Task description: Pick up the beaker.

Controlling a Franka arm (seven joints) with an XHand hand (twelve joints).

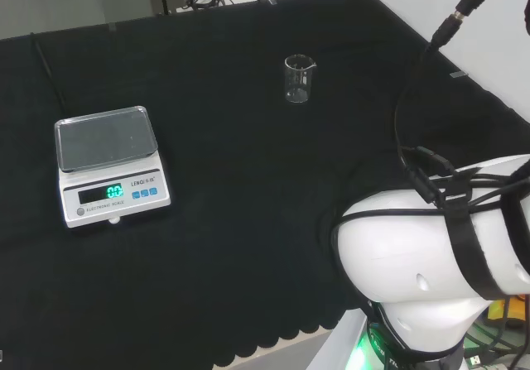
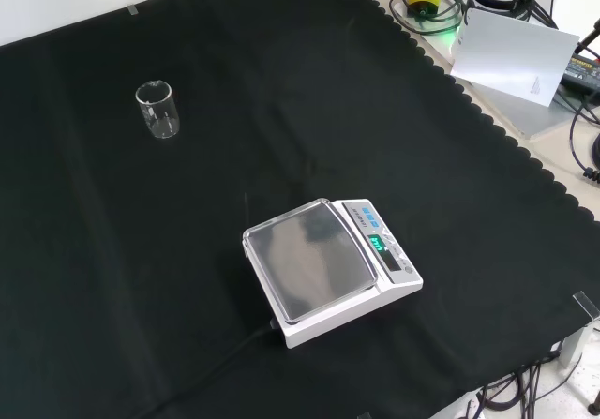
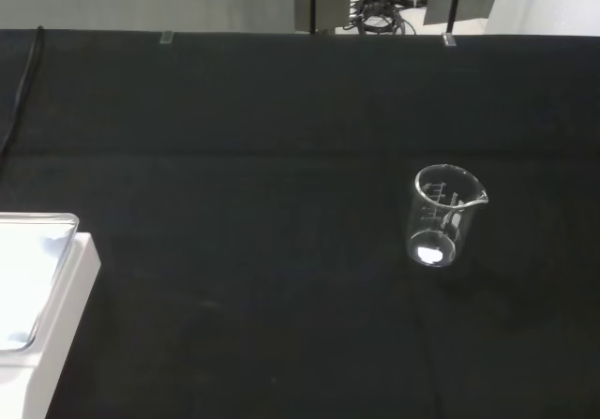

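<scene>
On the black cloth of the worktop [image 1: 248,221], a clear glass beaker [image 1: 298,79] is standing upright and alone, with bare cloth lying all around it. In the head view it is sitting toward the far side of the cloth, a little right of the middle. In the front view the beaker [image 2: 158,109] is standing at the far left. In the wrist view the beaker [image 3: 444,216] is showing printed marks on its wall and a small pouring lip on its rim, and it is looking empty.

A white scale [image 1: 110,168] with a shiny metal pan is resting well apart from the beaker. In the head view it is lying at the left, nearer than the beaker, with its lit green display facing the near edge. In the front view the scale [image 2: 328,269] is sitting near the middle of the cloth, nearer and to the right of the beaker, and a dark cable [image 2: 220,358] is running from it toward the near left. One corner of the scale [image 3: 37,316] is appearing in the wrist view.

The arm's big white link [image 1: 431,279], wrapped with black cables, is standing at the near right of the head view. Whether the robot hand is spread or closed I cannot tell.
</scene>
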